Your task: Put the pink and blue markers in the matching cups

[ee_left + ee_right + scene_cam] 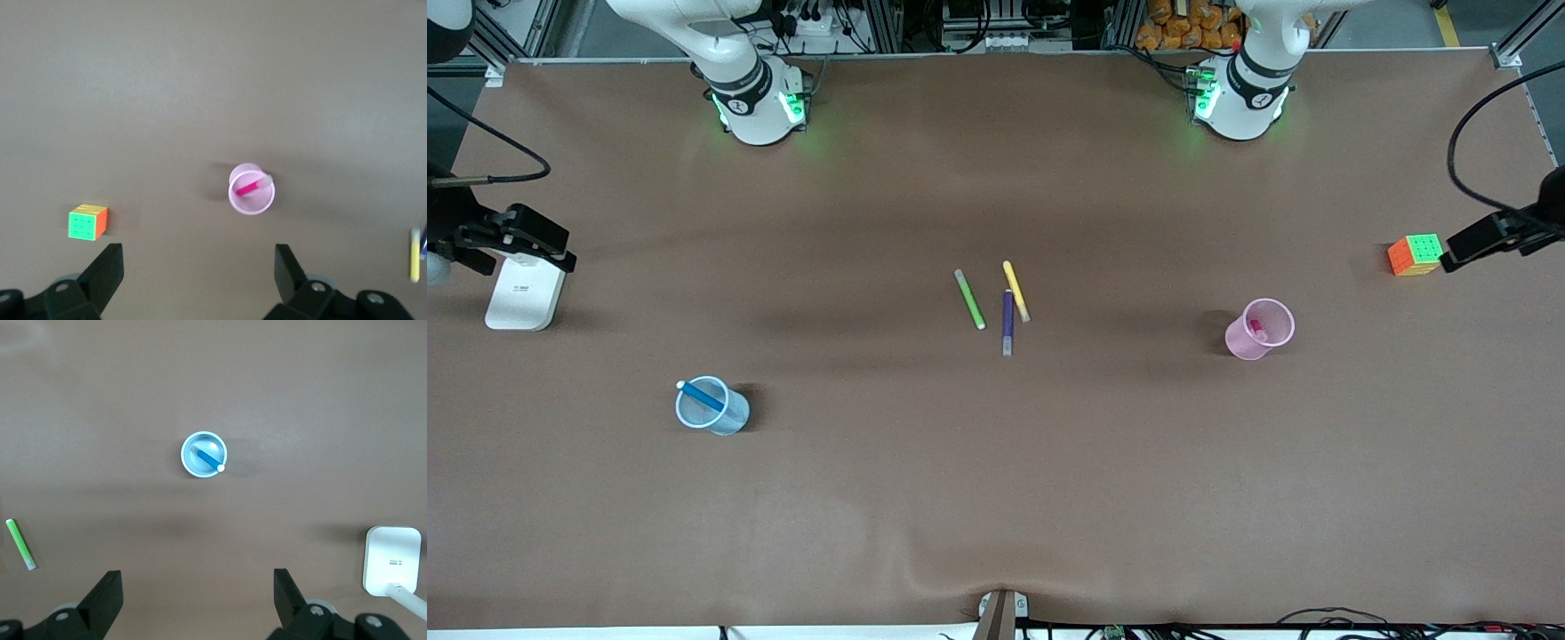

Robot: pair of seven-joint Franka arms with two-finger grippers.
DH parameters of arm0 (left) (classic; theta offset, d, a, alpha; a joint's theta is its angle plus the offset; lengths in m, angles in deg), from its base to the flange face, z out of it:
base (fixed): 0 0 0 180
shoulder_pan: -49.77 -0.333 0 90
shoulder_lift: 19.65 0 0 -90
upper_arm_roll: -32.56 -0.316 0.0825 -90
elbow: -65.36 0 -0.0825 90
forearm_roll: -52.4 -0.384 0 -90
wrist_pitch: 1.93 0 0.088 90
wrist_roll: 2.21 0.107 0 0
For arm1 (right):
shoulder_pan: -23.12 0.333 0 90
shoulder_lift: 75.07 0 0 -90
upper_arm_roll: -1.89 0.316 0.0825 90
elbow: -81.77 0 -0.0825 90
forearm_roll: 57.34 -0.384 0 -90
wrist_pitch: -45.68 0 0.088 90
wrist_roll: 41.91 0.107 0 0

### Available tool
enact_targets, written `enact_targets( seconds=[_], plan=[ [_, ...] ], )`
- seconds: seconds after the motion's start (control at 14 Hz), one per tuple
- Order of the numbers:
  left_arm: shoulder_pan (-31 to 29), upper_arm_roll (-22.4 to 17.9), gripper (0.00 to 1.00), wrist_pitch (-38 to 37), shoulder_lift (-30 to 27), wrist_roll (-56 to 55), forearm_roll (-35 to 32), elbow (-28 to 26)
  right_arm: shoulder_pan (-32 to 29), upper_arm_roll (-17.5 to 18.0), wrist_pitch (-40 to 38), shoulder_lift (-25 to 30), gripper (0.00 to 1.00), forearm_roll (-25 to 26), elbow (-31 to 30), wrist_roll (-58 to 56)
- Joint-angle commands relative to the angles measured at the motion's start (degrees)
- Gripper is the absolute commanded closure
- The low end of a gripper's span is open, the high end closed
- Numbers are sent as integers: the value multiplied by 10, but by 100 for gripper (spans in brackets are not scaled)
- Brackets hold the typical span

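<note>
A: How were the fingers of the left gripper set?

B: Spread wide apart with nothing between them. The left wrist view showed one dark finger at each side, with bare brown worktop in the gap. The right gripper was the same, its fingers parted and empty.

A: And the markers?

B: The pink marker stood slanted inside the pink cup, its magenta barrel leaning on the rim and its paler cap up at the edge. The blue marker leaned in the pale blue cup, bright blue barrel crossing the opening, its light end poking just over the rim.

A: Where did the cups sit?

B: Both upright on the worktop, well apart. The pink cup was toward the left arm's end, the blue one toward the right arm's end and nearer the front camera.

A: And the arms?

B: Each was drawn back high at its own end of the worktop, gripper up in the air and wrist camera looking down at its own cup. A colour puzzle cube lay near the left arm's end, farther from the front camera than the pink cup. A green marker, a yellow marker and a dark purple marker lay close together mid-worktop. A white stand sat at the right arm's end.
</note>
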Motion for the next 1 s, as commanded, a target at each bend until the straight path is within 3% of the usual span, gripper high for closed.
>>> enact_targets(
  seconds=[0.0,0.93],
  plan=[
    [-6,-13,0,-29,-4,57,-2,7,-4,2,4,18,0,-10,-17,6],
    [-4,19,0,-22,-16,62,4,7,-4,1,6,13,0,-10,-17,-1]
  ],
)
